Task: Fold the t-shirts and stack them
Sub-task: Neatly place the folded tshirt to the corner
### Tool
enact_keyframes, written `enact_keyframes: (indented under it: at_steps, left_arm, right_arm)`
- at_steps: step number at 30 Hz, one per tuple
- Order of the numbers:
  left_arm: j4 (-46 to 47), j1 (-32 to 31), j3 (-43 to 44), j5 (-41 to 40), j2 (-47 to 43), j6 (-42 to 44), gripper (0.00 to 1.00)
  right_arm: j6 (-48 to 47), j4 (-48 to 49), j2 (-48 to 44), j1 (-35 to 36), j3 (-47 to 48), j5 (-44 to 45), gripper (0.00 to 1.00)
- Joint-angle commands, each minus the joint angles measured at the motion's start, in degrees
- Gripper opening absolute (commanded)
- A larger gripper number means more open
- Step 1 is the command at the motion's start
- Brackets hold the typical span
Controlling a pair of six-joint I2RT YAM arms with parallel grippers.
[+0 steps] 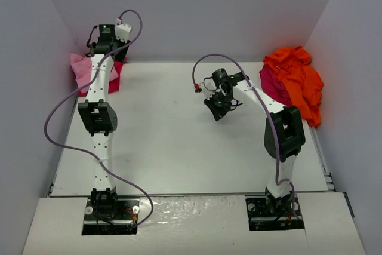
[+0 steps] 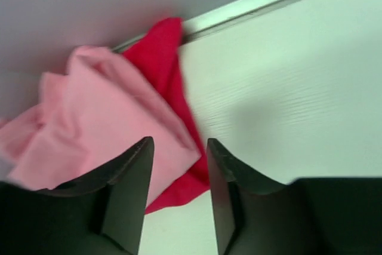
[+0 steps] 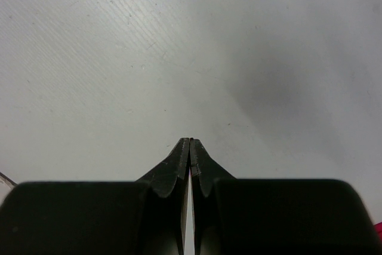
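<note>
Judging by the crumpled heaps, nothing looks folded or stacked yet: the pink t-shirt and red t-shirt lie at the upper left of the table, by the part-open left gripper, the orange t-shirt and dark crimson t-shirt lie upper right, and the right gripper is closed, empty, mid-table.

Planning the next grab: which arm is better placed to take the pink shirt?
Probably left. The left fingers stand apart right at the pink shirt, which lies on the red shirt by the back wall. The right fingers are shut over bare table, away from any shirt.
</note>
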Motion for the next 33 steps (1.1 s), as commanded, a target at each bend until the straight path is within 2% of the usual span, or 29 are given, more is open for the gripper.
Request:
enact_keyframes:
  at_steps: [1, 9, 20, 33]
  left_arm:
    - [-1.17, -0.56, 3.73, 5.58, 0.65, -5.58, 0.28]
    - [0.48, -0.09, 5.98, 6.09, 7.69, -7.27, 0.00]
    - [-0.42, 3.63, 4.36, 7.99, 11.18, -9.43, 0.00]
    - [-3.20, 7.78, 3.50, 5.18, 7.16, -7.68, 0.00]
  right_arm:
    - [-0.43, -0.78, -4.57, -0.26, -0.70, -0.38, 0.00]
    - [-0.78, -0.67, -4.45, -0.58, -1.65, -0.29, 0.00]
    - [-0.96, -0.69, -2.99, -0.75, -0.86, -0.90, 0.00]
    - [-1.31, -0.57, -3.95, -0.75, -1.66, -1.43, 0.00]
